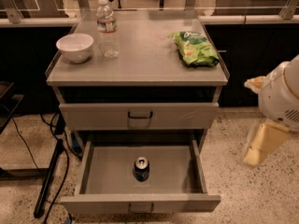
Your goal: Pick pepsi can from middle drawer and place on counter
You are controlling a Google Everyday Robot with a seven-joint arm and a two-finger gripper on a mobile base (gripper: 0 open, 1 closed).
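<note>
Swing claw (258, 148), at right edge, grip open, over open middle drawer (107, 176), then descend straight onto upright pepsi can (141, 168).

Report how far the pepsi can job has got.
Done: the middle drawer is pulled open. In hand: nothing; the gripper hangs off to the right, apart from the cabinet. Left: grasp the pepsi can standing in the drawer, lift it onto the counter.

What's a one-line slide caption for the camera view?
Pepsi can stands in the open middle drawer; gripper hangs off to the right; counter holds bowl, bottle, chip bag.
</note>
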